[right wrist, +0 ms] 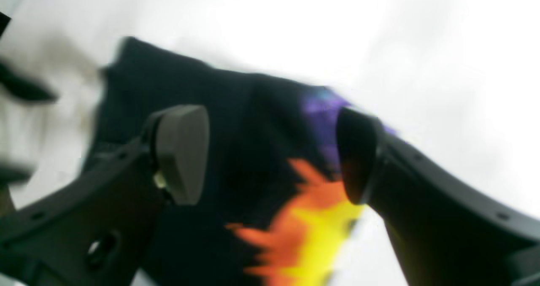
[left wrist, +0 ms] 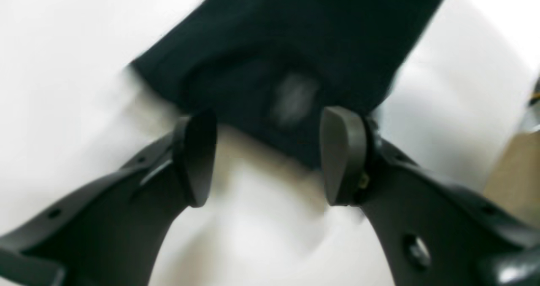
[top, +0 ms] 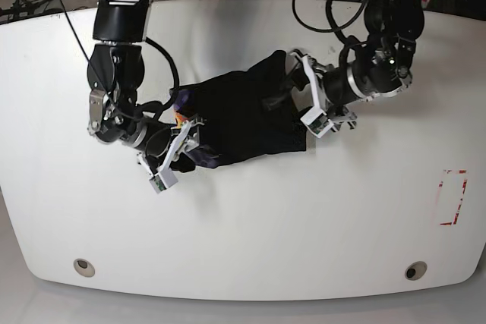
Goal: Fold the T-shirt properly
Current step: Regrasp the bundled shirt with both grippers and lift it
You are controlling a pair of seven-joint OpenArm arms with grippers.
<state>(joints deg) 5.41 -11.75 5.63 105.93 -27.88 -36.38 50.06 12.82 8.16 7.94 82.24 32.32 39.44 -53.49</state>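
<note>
Dark grey padded fingers (left wrist: 337, 155) of the left gripper (left wrist: 265, 157) fill the left wrist view, set apart w/ nothing between them; just beyond lies the black soft-cloth short-sleeved T-shirt (left wrist: 295, 45); view is blurred, so contact w/ cloth cannot be told.

Right gripper (right wrist: 270, 155) also stands apart, jaws straddling the shirt's other end above a purple patch (right wrist: 320, 109) and an orange-yellow print (right wrist: 303, 231); no cloth is seen pinched.

Location: shirt lies fairly flat as a wide dark piece near mid-table on the white table top (top: 243, 225), between both grippers; left gripper at the base view's right end of it, right gripper at the left end.

Handling (judgement): light, limp, non-fragile; will sag and drag rather than hold shape; layers prob. slide over each other. Take hold at a hem or outer corner, pinching all layers; avoid grabbing a single top layer mid-panel.

Clearance: ample bare surface toward the near edge and both sides; red marked rectangle (top: 453, 197) lies well apart at far right; two round inserts (top: 84, 267) near front edge; cables hang behind the far edge, so keep lifts forward.
</note>
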